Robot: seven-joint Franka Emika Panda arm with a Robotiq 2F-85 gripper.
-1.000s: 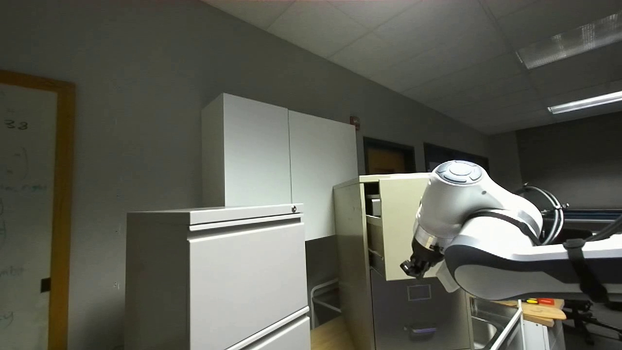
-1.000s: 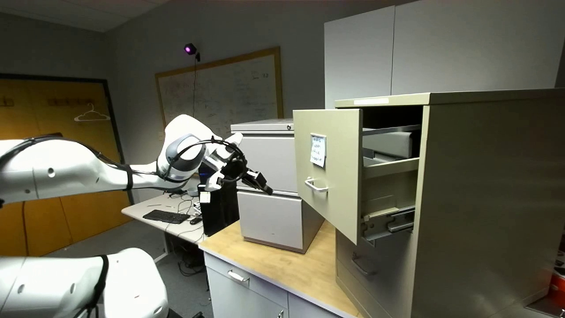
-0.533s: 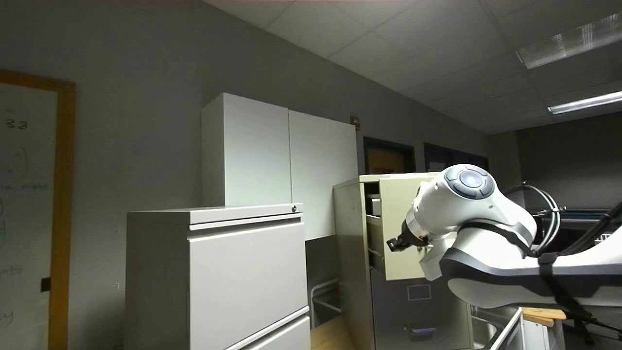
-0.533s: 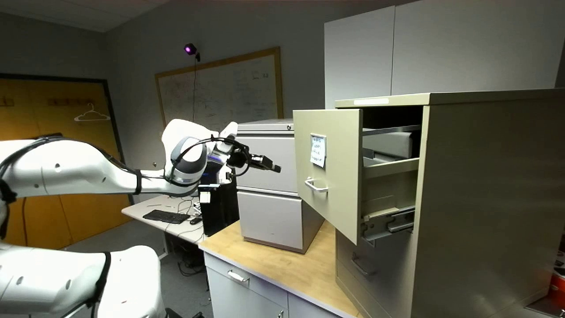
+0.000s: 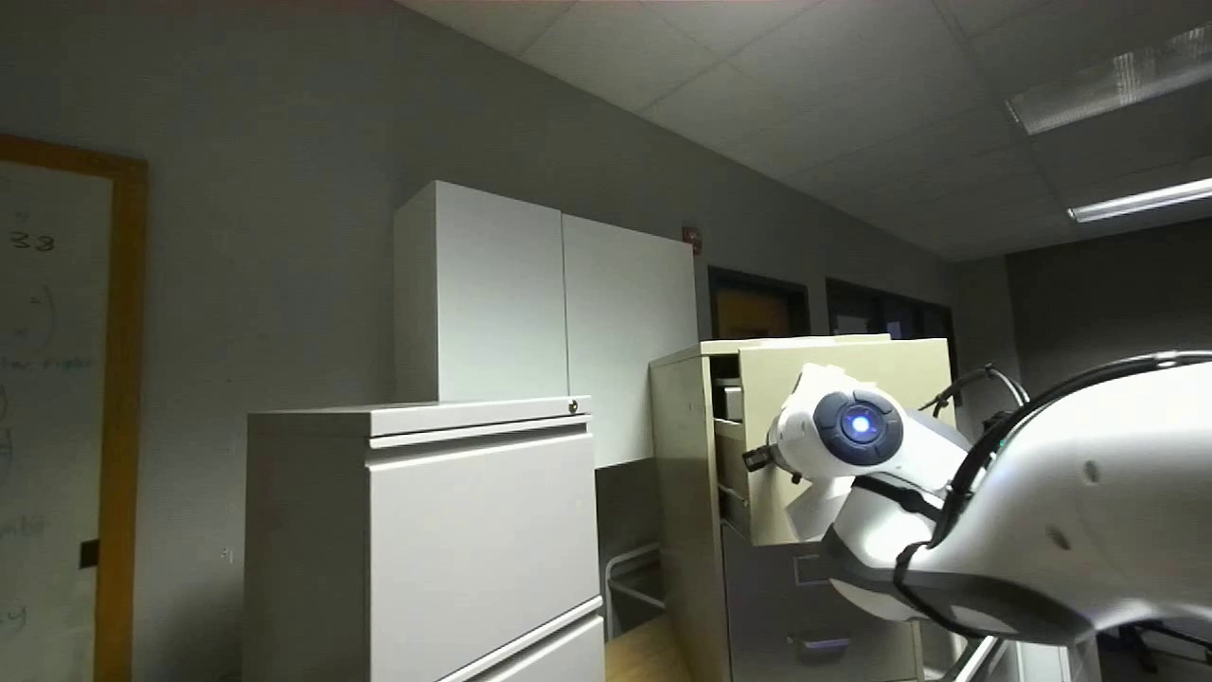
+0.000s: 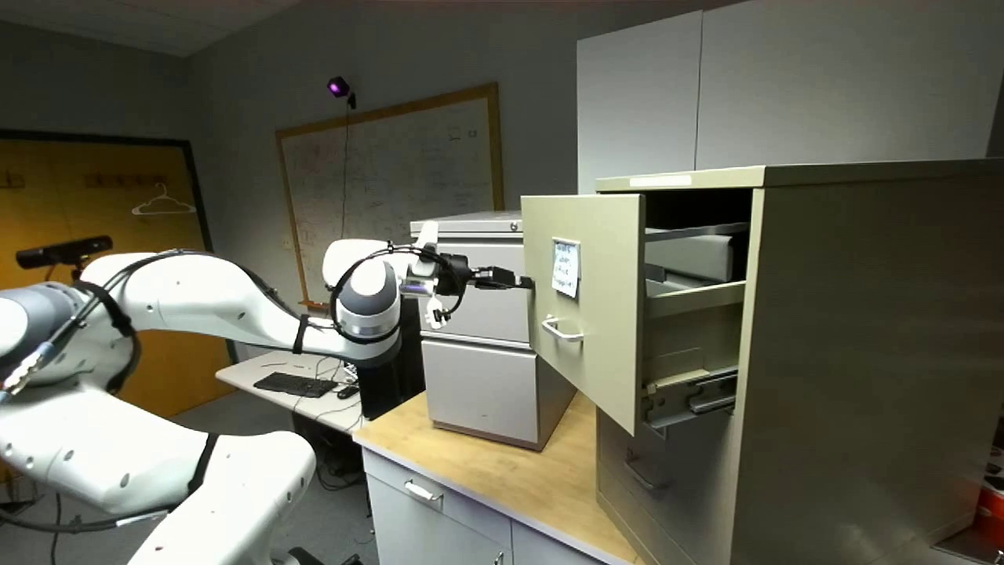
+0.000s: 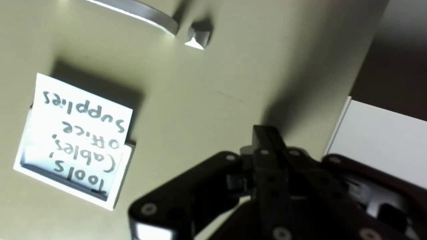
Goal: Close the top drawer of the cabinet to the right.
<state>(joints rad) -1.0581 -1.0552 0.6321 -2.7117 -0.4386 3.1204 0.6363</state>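
Behind everything we see a matte grey wall [image 5: 284, 237] and a whiteboard [image 6: 392, 157] framed in brown wood. The claw [image 6: 524, 282] is clenched, its black, angular fingers [image 7: 267, 146] together, right at the front of the top drawer [image 6: 604, 306]; whether they press on it we cannot tell. That drawer stands pulled out from the cream-beige cabinet [image 6: 863, 353], its flat metal front bearing a curved metal handle [image 7: 143, 11], a small faceted stud [image 7: 197, 38] and a paper label [image 7: 83, 126] reading "Tools, Cables, Office Supplies", upside down in the wrist view. Along its lower side we notice a metal slide rail [image 6: 682, 400]. Beside it, a boxy pale grey cabinet [image 6: 478, 384] sits on the wood-grained table [image 6: 486, 468]. Behind both we find a smooth white two-door cupboard [image 5: 502, 294].
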